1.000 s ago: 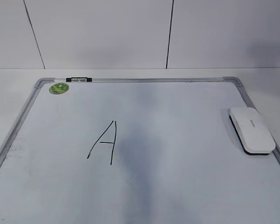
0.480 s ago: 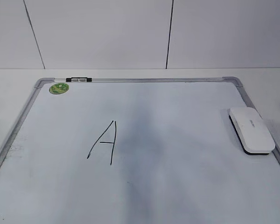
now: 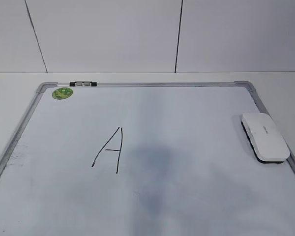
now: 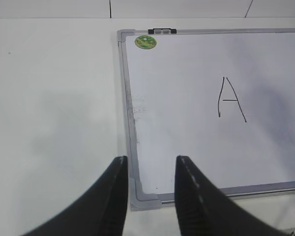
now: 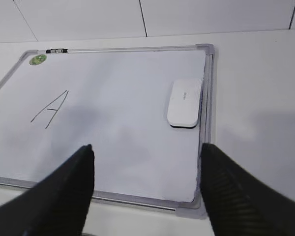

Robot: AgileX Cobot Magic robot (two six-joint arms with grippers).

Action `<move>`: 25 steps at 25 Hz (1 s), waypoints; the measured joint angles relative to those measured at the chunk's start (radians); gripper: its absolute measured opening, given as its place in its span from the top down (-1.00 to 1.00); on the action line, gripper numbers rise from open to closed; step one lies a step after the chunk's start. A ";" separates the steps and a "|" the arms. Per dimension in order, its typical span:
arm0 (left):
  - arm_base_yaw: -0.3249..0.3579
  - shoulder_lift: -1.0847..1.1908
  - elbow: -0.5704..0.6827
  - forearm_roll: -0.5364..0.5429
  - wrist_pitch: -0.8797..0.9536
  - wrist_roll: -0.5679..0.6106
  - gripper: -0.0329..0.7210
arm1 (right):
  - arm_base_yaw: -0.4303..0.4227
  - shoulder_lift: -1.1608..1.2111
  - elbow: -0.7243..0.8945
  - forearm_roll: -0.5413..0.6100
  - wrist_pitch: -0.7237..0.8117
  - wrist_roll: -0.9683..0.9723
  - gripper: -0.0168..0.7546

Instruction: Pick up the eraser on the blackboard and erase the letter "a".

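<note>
The white eraser point(image 3: 265, 137) lies flat on the whiteboard point(image 3: 162, 84) at its right edge, long side along the frame. It also shows in the right wrist view point(image 5: 185, 103). A tall angular capital "A" point(image 3: 109, 150) in black marker stands left of the board's middle. No small cursive letter "a" shows in any view. My left gripper point(image 4: 151, 160) is open and empty above the board's near left corner. My right gripper point(image 5: 146, 147) is wide open and empty above the board's near right corner, well short of the eraser. Neither gripper shows in the exterior view.
A small green round magnet point(image 3: 62, 93) sits in the board's far left corner, beside a black-and-white clip point(image 3: 82, 84) on the far frame. The board lies on a white table point(image 4: 54, 98). A white panelled wall point(image 3: 108, 34) rises behind.
The grey shadow on the board's middle has drawn back toward the near edge and grown smaller. The eraser, the capital "A" and the magnet have not moved.
</note>
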 joint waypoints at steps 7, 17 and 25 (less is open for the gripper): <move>0.000 -0.095 0.111 0.000 0.001 0.012 0.26 | 0.000 -0.145 0.178 -0.004 0.000 -0.007 -0.44; 0.000 -0.102 0.246 0.002 -0.021 0.037 0.26 | 0.000 -0.184 0.328 -0.107 0.000 -0.009 -0.44; 0.000 -0.102 0.286 0.005 -0.151 0.074 0.26 | 0.000 -0.184 0.366 -0.150 -0.006 -0.009 -0.44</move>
